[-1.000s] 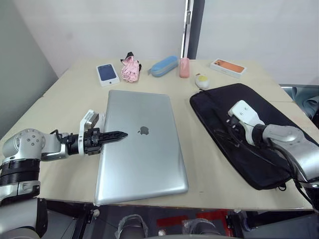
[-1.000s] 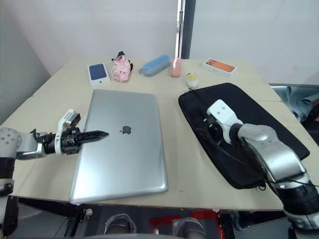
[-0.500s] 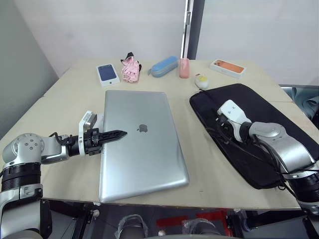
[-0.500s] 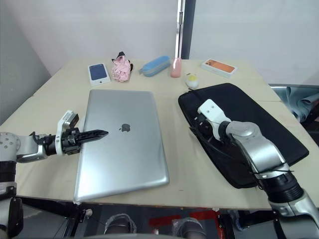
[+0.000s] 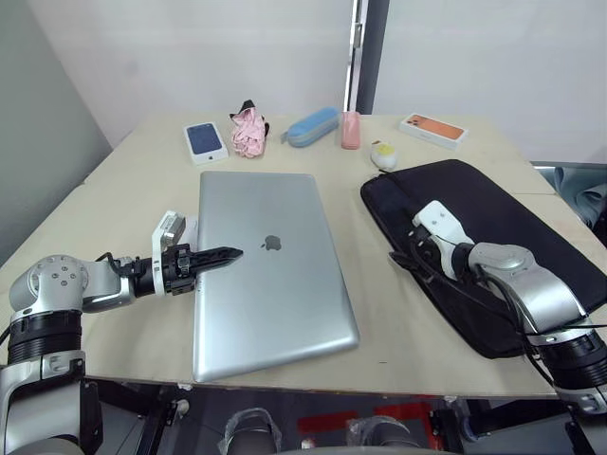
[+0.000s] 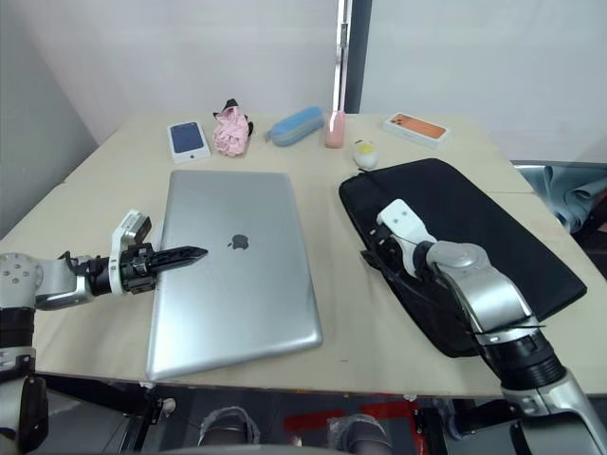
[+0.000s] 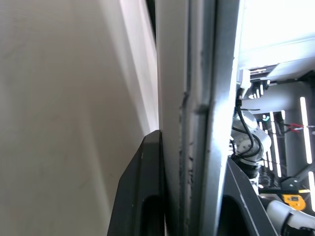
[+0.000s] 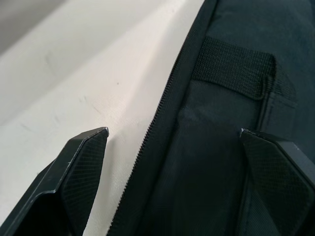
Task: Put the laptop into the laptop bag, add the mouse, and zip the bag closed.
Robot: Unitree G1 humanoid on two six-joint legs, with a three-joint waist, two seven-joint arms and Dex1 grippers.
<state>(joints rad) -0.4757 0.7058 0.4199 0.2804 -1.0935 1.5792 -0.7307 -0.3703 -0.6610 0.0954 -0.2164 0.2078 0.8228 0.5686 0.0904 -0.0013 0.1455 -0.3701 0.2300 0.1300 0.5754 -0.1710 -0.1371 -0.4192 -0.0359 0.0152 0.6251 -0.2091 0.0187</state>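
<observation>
On the pale wooden counter (image 5: 123,190) the closed laptop (image 5: 270,270) lies left of the laptop bag (image 5: 493,246), its left edge clamped in the left gripper (image 5: 223,255), while the right gripper (image 8: 177,147) hangs wide open over the bag's zipper edge.

The room is evenly and brightly lit from overhead, soft and white, with no hard shadows on the table (image 5: 417,341). The laptop (image 5: 270,270) lid carries a broad pale sheen, brighter toward its near edge. The laptop bag (image 5: 493,246) swallows light and reads nearly featureless black. Up close at the left wrist, the laptop's edge is clear enough to show small nicks, and the background behind it shows cables and equipment.
</observation>
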